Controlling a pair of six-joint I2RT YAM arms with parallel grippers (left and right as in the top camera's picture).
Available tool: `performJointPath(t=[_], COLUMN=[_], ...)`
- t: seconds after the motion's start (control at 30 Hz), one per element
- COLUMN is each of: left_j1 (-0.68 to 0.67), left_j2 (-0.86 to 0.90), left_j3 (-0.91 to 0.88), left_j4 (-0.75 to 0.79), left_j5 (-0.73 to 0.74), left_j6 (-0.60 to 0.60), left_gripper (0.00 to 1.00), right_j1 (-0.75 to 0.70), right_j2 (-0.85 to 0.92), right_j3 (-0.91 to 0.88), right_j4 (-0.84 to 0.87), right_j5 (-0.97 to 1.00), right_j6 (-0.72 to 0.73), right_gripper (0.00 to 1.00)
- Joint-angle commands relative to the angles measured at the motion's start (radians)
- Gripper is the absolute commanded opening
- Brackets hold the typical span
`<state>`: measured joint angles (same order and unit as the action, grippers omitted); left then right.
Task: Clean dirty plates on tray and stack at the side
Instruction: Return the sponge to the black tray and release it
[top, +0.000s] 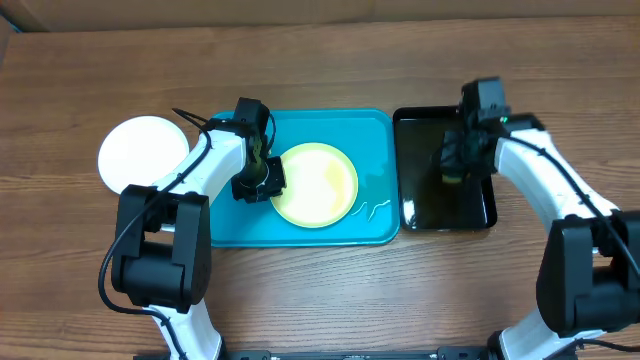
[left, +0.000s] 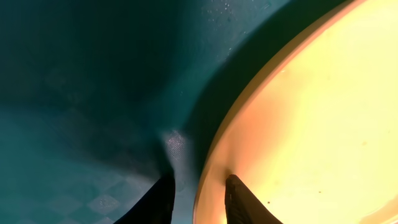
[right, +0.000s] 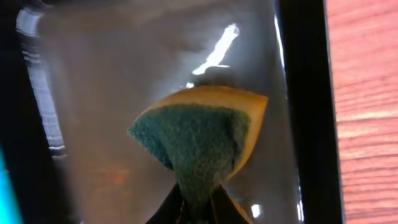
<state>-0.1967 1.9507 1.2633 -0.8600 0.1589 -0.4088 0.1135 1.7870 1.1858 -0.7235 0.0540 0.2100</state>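
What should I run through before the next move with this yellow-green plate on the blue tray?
1. Left claw straddles the yellow-green plate at its rim, jaws apart: not ok for lifting.
2. Right claw pinches the sponge: ok.
3. Sponge sits over the black tray, away from the plate: ok.
4. Plate face free of smears: cannot tell; tiny specks show in the left wrist view.
5. White plate lies on the table beside the turquoise tray, top bare for stacking: ok.
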Motion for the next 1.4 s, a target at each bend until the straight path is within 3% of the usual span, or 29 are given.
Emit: performJointPath(t=[0.0,0.1,0.23,0.3,0.43,0.63,0.87,0.97,1.37], left_j1=[-0.006,-0.007,-0.006,-0.006,-0.007,-0.007,-0.005,-0.011,0.011], left_j2=[0.008,0.008,0.008,0.008,0.008,0.007,0.007,0.007,-0.076], left_j3=[-0.005,-0.005,-0.005,-0.005,-0.005,-0.005,-0.005,-0.005,0.089], left_j4=[0.006,0.011,0.012,0.012,0.013,0.031,0.033,0.029,-0.019], left_j5=[-0.013,-0.013,-0.013,-0.013,-0.012,-0.01,-0.011,-0.009,0.007], left_j6=[0.024,0.024,0.024,0.025,0.024,0.029,0.028,0.029,0.046], left_gripper=[0.3,0.29,0.27,0.27,0.25,0.15,0.19,0.06,0.04], right_j1=[0.002,0.002,0.002,0.002,0.002,0.002,-0.009,-0.041,-0.121], right_j2=[-0.001,-0.001,-0.001,-0.001,-0.002,-0.005,-0.009,-0.009,-0.008], right_j3=[-0.077,-0.107,-0.101,-0.088,-0.066,0.003,0.275,0.354,0.365], right_j4=[0.068,0.106,0.103,0.082,0.061,0.041,-0.121,-0.154,-0.146], right_j5=[0.084,0.083,0.076,0.074,0.072,0.044,0.05,0.126,0.163], right_j6=[-0.002,-0.002,-0.002,-0.002,-0.002,-0.002,-0.002,-0.002,-0.002], right_gripper=[0.09,0.18,0.59,0.75,0.88,0.96,1.0,1.0,1.0])
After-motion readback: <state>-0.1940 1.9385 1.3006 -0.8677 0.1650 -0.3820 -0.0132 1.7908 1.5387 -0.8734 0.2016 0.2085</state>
